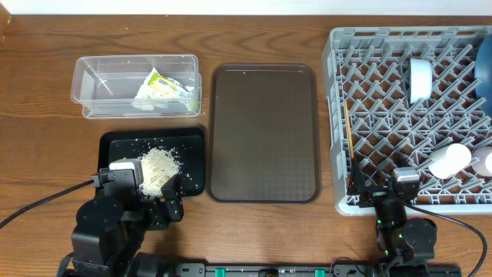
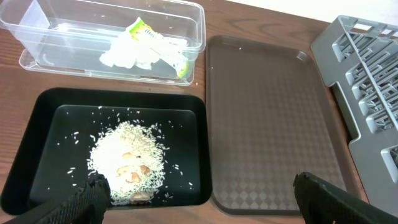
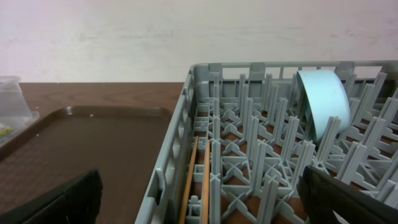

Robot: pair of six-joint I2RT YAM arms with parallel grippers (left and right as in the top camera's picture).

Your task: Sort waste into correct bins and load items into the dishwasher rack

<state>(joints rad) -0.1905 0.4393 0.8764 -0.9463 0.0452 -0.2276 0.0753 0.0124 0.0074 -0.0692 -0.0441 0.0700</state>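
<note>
The crumpled tissue with its yellow-green wrapper (image 1: pixel 163 88) (image 2: pixel 149 48) lies in the clear tub (image 1: pixel 92 85) (image 2: pixel 37 37). A pile of white grains (image 1: pixel 159 168) (image 2: pixel 132 155) lies in the black tray (image 1: pixel 115 150) (image 2: pixel 37 124). The grey rack (image 1: pixel 342 115) (image 3: pixel 186 124) holds the white bowl (image 1: pixel 420 79) (image 3: pixel 322 99) on edge, the dark blue dish (image 1: pixel 484 69), two cups (image 1: pixel 450 160) and two chopsticks (image 1: pixel 348 138) (image 3: pixel 198 180) along its left wall. My left gripper (image 1: pixel 157 201) (image 2: pixel 199 205) is open above the tray's near edge. My right gripper (image 1: pixel 390 204) (image 3: pixel 199 199) is open over the rack's near left corner.
A brown serving tray (image 1: pixel 263 131) (image 2: pixel 267 118) (image 3: pixel 81 143) lies between the bins and the rack. A pale wall stands behind the table. A black rail runs along the table's front edge.
</note>
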